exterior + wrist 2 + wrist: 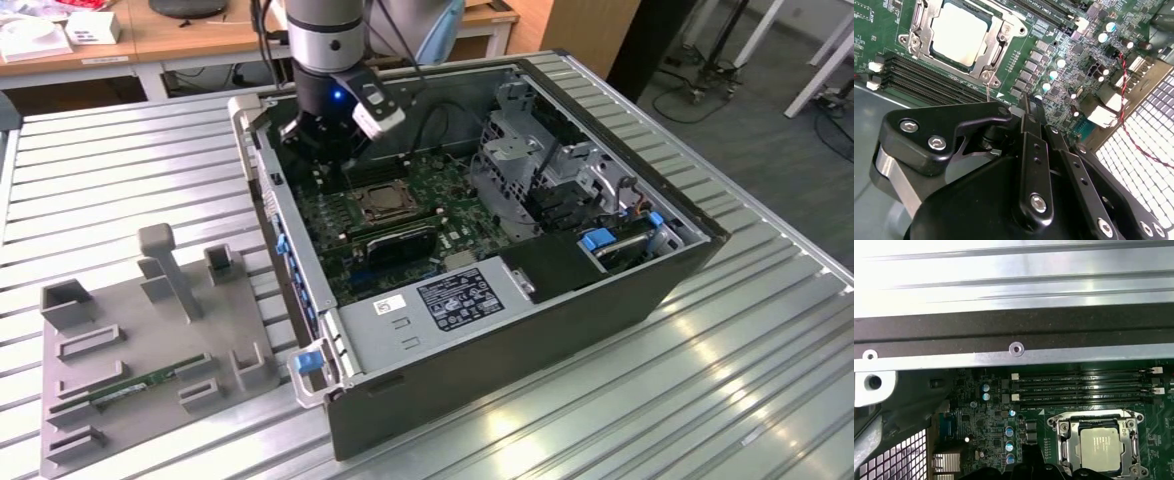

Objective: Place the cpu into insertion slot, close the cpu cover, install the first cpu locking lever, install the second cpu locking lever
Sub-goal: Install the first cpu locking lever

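Observation:
The cpu (960,31) lies flat in the insertion slot (378,205), its silvery-tan face up. The cpu cover (1000,49) is down over it, its frame lying around the chip's edges; both wrist views show this, with the cpu (1100,444) framed by the cover (1068,440). A thin metal lever rod (988,92) runs from the socket's corner toward my fingers. My gripper (1030,102) is shut and holds nothing. It hangs just beside the socket, over the board's capacitors, at the far end of the case (324,160).
Black memory slots (929,75) run along one side of the socket. The open computer case wall (287,280) and drive cage (521,160) enclose the board. A grey parts fixture (147,340) holding a green memory stick lies at the exterior view's left.

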Tool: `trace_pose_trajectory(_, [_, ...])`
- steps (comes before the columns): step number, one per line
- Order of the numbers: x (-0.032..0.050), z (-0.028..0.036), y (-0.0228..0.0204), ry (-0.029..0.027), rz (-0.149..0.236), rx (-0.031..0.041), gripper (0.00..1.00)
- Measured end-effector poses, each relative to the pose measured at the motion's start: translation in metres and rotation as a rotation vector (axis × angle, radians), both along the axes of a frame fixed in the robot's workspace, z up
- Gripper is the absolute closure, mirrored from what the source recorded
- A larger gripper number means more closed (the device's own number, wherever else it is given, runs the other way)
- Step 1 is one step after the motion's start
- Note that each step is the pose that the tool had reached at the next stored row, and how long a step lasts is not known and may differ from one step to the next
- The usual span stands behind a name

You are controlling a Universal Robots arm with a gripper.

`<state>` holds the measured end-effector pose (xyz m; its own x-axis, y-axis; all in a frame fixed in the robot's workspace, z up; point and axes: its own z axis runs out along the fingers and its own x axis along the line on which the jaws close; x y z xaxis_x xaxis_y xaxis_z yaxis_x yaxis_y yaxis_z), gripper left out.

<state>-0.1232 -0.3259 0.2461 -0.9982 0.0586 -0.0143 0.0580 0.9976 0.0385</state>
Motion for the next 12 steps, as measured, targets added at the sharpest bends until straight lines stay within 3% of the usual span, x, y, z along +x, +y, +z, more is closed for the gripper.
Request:
trace_pose_trajectory(7, [0.0,0.007,0.0,-0.0003,0.0,0.0027,0.89])
trace_pose_trajectory(12, [0.0,0.0073,0.0002,-0.0003,0.0,0.0039,0.89])
